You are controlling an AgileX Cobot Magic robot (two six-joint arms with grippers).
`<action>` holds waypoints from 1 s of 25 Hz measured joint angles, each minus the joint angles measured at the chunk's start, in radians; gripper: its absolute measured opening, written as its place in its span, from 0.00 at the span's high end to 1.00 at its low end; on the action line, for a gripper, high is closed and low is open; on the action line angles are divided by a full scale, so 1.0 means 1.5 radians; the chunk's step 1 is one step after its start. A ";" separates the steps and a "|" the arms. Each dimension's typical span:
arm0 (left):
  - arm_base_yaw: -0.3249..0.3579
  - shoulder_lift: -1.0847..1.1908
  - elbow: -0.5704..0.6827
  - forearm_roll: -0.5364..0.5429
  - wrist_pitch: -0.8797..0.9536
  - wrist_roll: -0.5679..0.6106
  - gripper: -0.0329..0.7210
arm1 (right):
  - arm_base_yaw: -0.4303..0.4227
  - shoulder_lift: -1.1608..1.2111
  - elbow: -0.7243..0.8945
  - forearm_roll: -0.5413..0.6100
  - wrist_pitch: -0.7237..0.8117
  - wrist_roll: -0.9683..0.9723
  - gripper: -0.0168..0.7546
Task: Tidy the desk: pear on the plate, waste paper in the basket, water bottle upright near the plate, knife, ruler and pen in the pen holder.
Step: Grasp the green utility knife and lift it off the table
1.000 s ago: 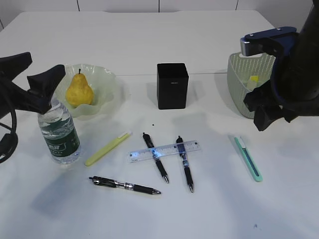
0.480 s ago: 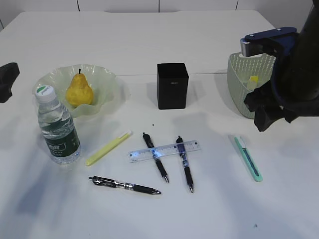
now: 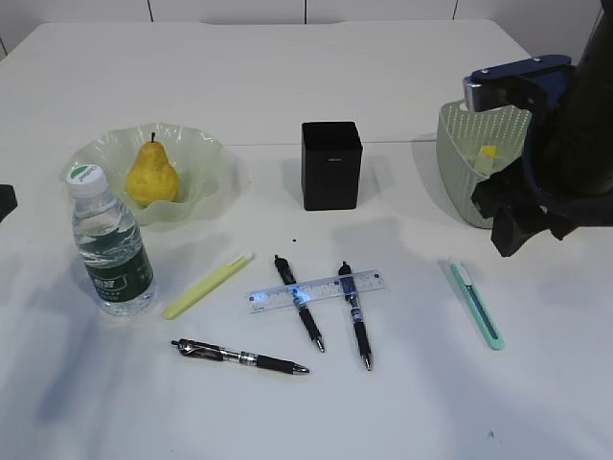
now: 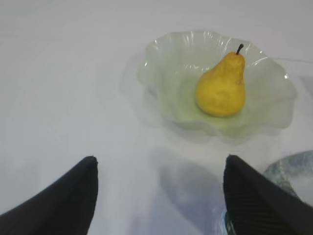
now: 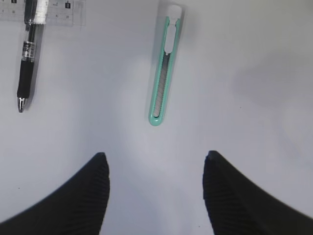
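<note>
The yellow pear [image 3: 153,175] lies on the pale green plate [image 3: 209,153]. The water bottle [image 3: 110,247] stands upright in front of the plate. My left gripper [image 4: 160,166] is open and empty; in the left wrist view the pear [image 4: 221,88] and plate [image 4: 166,63] lie ahead of it. My right gripper [image 5: 155,159] is open and empty above a teal knife [image 5: 164,73]. The ruler [image 3: 316,289] lies across two pens [image 3: 299,302]. The black pen holder [image 3: 331,165] stands at the middle back. Yellow waste paper [image 3: 487,153] lies in the basket [image 3: 458,158].
A yellow-green knife [image 3: 206,286] lies right of the bottle. A third pen [image 3: 239,357] lies nearer the front. The teal knife [image 3: 477,304] lies below the right arm [image 3: 565,144]. The left arm shows only at the left edge [image 3: 4,201].
My left gripper has drawn back left from the bottle, almost out of the exterior view. The bottle stays upright. The right arm has hardly moved.
</note>
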 joint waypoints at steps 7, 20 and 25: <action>0.000 -0.061 -0.066 -0.005 0.296 -0.003 0.20 | 0.000 0.000 0.000 -0.001 0.000 0.001 0.38; 0.000 -0.109 -0.192 0.000 0.696 0.044 0.20 | 0.000 0.000 0.000 -0.001 0.003 0.001 0.39; 0.000 -0.130 -0.192 -0.015 0.809 0.097 0.20 | 0.000 0.000 0.000 -0.001 0.005 0.001 0.39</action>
